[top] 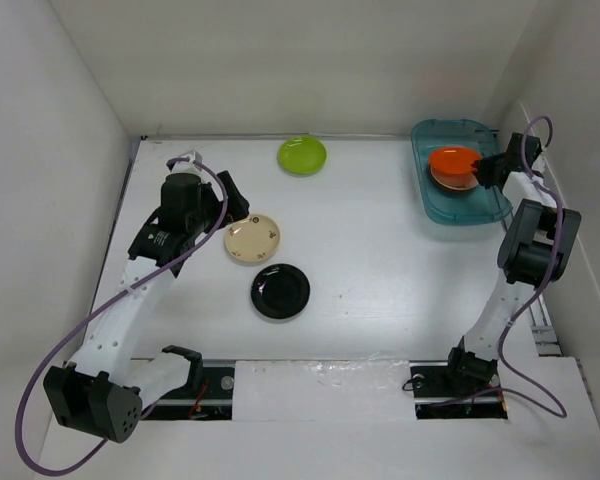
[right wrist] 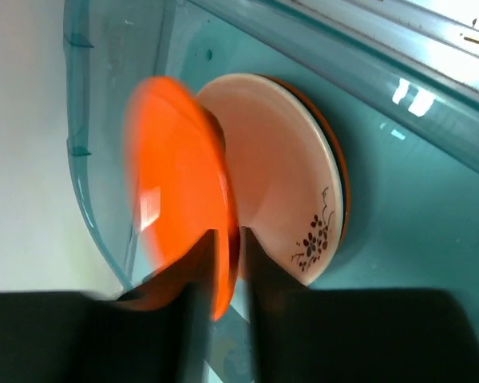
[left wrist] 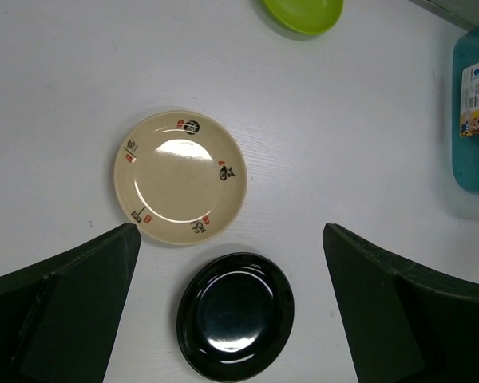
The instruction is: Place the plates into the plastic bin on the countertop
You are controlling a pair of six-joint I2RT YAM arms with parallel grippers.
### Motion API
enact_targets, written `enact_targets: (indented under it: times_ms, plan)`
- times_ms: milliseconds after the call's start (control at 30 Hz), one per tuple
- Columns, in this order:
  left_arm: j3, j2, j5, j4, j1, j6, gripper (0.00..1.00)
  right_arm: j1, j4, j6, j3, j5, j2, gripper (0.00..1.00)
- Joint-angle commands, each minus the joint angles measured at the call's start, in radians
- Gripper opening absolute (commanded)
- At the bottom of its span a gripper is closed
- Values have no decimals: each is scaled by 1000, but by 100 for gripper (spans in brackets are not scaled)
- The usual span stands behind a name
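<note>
orange plate (right wrist: pixel 176 183) blurred, rim between gripper (right wrist: pixel 227 243) fingers | over cream plate (right wrist: pixel 279 175) | in teal bin (right wrist: pixel 407 207)

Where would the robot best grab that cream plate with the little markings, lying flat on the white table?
Probably by the rim. The cream plate lies flat and shallow, so only its raised edge offers a pinch, with one finger inside and one outside. It should come down from above on the side away from the black plate, which sits close by.

Black plate (left wrist: pixel 235 315) smooth, high gloss. Cream plate (left wrist: pixel 180 176) glossy, printed marks. Green plate (top: pixel 302 155) and orange plate (right wrist: pixel 176 191) glossy too. Bin (top: pixel 460 208) translucent teal plastic, smooth, with paper-looking label (left wrist: pixel 477 100). Countertop (top: pixel 380 260) matte white.
</note>
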Motion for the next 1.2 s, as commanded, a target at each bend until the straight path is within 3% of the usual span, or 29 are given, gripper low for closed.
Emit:
enact_targets:
  times_ms: [0, 67, 133, 333, 433, 533, 567, 733, 900, 1167]
  plan:
    - [11, -30, 9, 40, -2, 15, 100, 16, 2, -27, 27, 18, -11, 33]
    - [11, -21, 9, 40, -2, 24, 100, 16, -12, -44, 27, 27, -23, 50]
    - [11, -21, 9, 40, -2, 25, 100, 16, -24, -55, 18, 45, -59, 56]
    - [11, -21, 9, 40, -2, 25, 100, 65, 49, -87, -91, 15, -299, 63]
    - [11, -21, -23, 30, -2, 25, 100, 170, 49, -175, -109, 28, -413, 69]
    - [11, -30, -66, 20, -2, -6, 100, 294, 49, -284, -132, -58, -445, 70]
    - [11, -30, -107, 6, -2, -17, 100, 324, 49, -314, -144, -158, -445, 70]
    - [48, 21, -248, -68, -2, -89, 100, 576, 77, -458, -204, -359, -323, 69]
    - [59, 44, -301, -102, -2, -126, 100, 754, 250, -412, -237, -456, -123, 65]
    - [59, 44, -301, -111, -2, -124, 100, 886, 299, -357, -123, -465, 87, 64]
